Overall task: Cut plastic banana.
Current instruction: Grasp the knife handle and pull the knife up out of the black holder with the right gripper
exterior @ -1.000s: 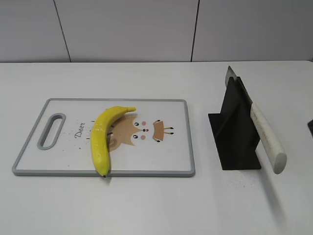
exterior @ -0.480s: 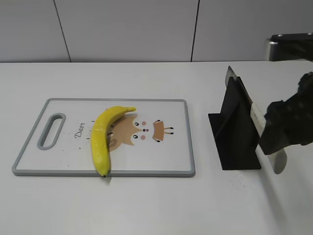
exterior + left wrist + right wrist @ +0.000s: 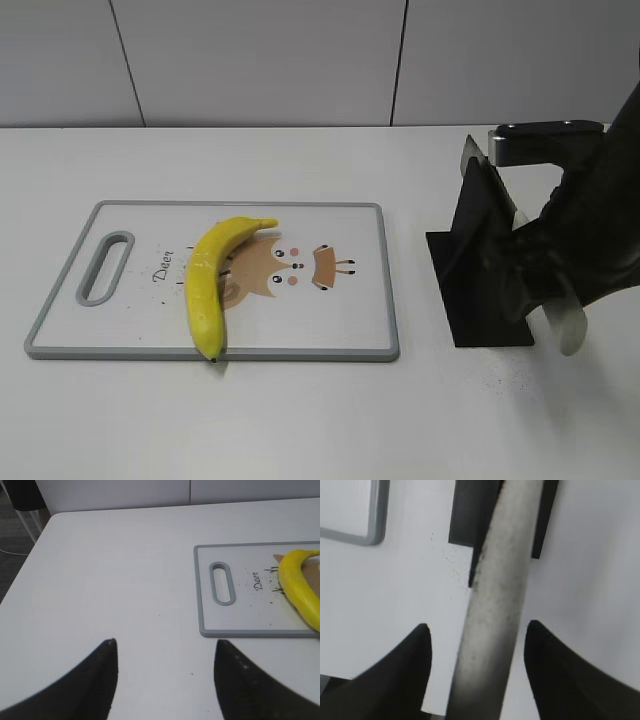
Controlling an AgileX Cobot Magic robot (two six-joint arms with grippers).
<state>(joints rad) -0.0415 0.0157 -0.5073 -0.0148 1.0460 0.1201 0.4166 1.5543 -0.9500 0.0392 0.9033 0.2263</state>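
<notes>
Right pincer (image 3: 475, 630) is spread wide here, one dark finger (image 3: 415, 655) on each side of the knife handle (image 3: 495, 610), and there's clear daylight between the fingers and the handle on both sides, so nothing is pinched. From the exterior view the right arm (image 3: 585, 230) comes in from the right edge, bent down over the black knife stand (image 3: 480, 270), its bulk covering most of the pale handle so only the rounded butt end (image 3: 568, 328) pokes out below. The knife sits slanted in that stand, blade tip (image 3: 470, 150) up toward the back, handle sloping down toward the front. Over on the other side, the left pincer (image 3: 162, 665) hangs above bare white table (image 3: 110, 580), its two dark fingertips well apart with nothing between them, and nothing touched. The plastic banana (image 3: 212, 280) lies on the gray-rimmed cutting board (image 3: 360, 300), left of the cartoon deer print (image 3: 290, 270), curving from its stem near the board's middle down to its dark tip right at the board's front edge. Board and stand sit well apart on the table, banana far from both pincers.
</notes>
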